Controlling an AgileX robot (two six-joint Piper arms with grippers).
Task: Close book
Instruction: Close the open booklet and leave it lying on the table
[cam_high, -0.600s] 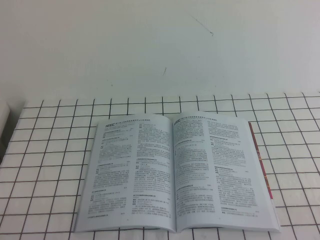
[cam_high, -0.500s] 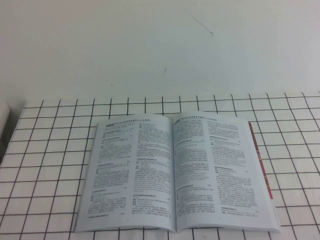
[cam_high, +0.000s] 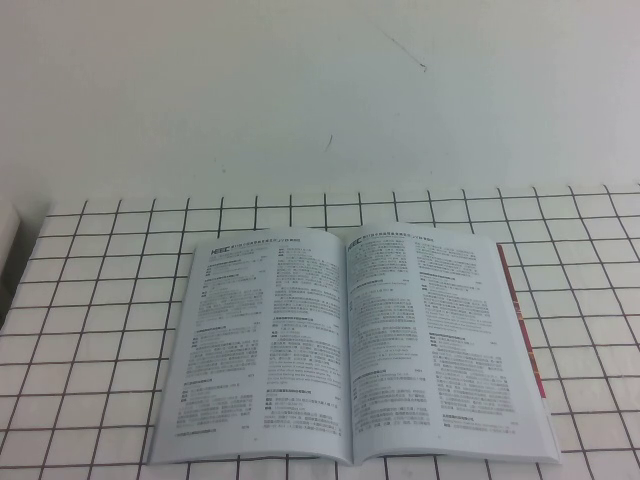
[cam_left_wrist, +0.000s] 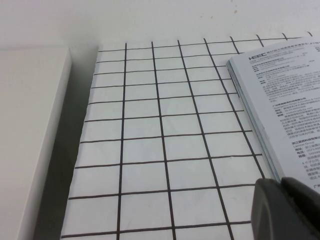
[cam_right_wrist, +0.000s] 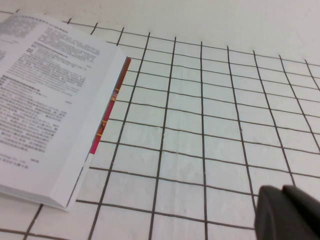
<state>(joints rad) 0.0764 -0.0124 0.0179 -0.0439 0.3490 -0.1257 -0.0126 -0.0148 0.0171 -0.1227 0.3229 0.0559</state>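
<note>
Left gripper (cam_left_wrist: 286, 209): nearest, low over cloth (cam_left_wrist: 150, 150), near left edge of book (cam_left_wrist: 282, 95), no contact seen; whether wide or narrow cannot be told.
Right gripper (cam_right_wrist: 287, 212): near side, apart from book's right edge; likewise cannot be told.
Book: open flat mid-cloth, unchanged from half a second ago; closing judged not begun.

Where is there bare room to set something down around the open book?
Bare checked cloth lies left of the open book, right of its red cover edge, and in a strip behind it. The book fills the centre. The left gripper hangs over the left patch, the right gripper over the right one.
</note>
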